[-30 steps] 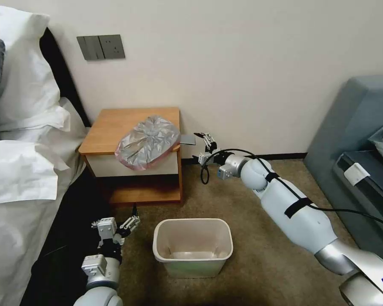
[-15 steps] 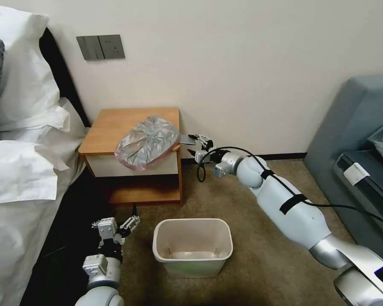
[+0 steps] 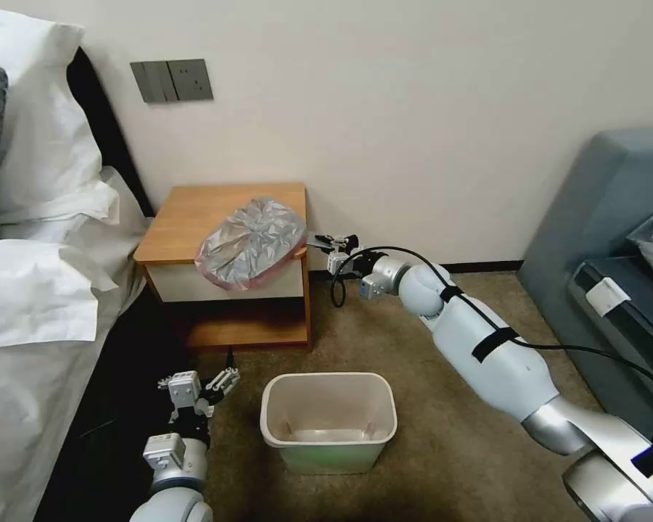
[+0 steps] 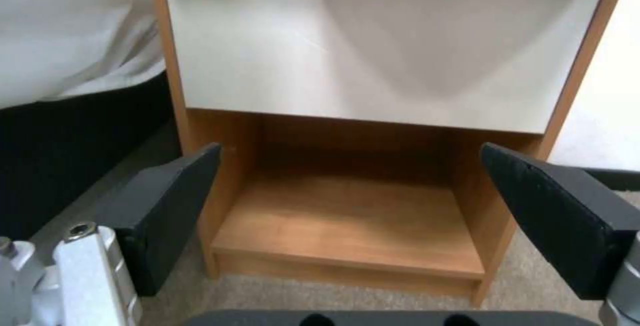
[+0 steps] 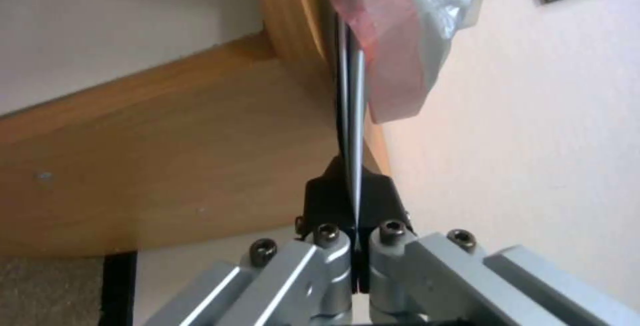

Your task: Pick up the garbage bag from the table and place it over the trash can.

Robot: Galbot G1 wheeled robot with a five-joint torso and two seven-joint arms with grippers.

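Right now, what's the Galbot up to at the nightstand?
The right gripper is stretched out to the right-hand edge of the nightstand, its black fingers closed on the thin grey plate sticking out from under the garbage bag. The bag lies crumpled on the tabletop, hanging over the front and right edges, not lifted. The left gripper waits low near the floor, open, facing the nightstand's lower shelf. The trash can stands unlined on the carpet in front.
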